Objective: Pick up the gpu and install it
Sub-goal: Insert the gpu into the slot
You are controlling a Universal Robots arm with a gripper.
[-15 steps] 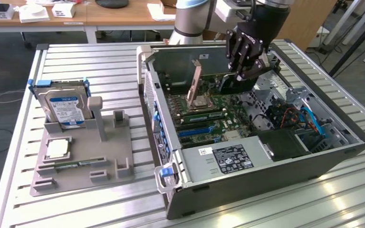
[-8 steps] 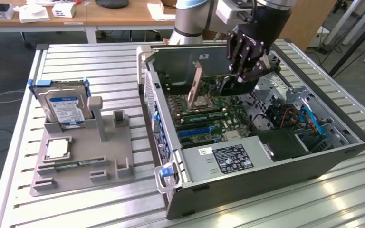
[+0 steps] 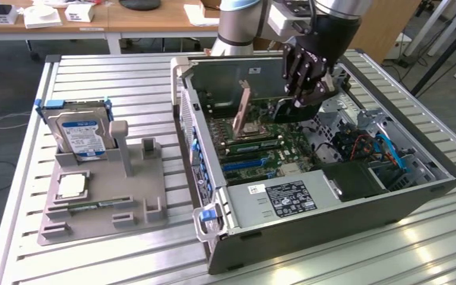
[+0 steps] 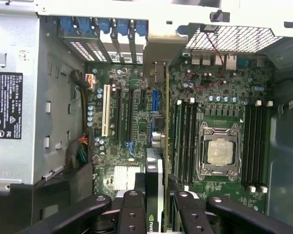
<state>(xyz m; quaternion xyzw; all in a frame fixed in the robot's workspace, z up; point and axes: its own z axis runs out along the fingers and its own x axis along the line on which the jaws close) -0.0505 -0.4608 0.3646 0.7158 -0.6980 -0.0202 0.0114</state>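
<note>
The gripper (image 3: 307, 98) is reaching into the open computer case (image 3: 331, 231), its jaws clamping the gpu (image 4: 155, 187). The card is standing on edge over the motherboard (image 4: 132, 78), beside the memory slots (image 4: 183, 139).

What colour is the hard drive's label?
The hard drive's label is blue and white; exterior view.

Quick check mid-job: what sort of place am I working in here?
Likely a lab or workshop bench for PC assembly: an open computer case on a slotted metal table, a grey parts fixture beside it, office desks behind.
</note>
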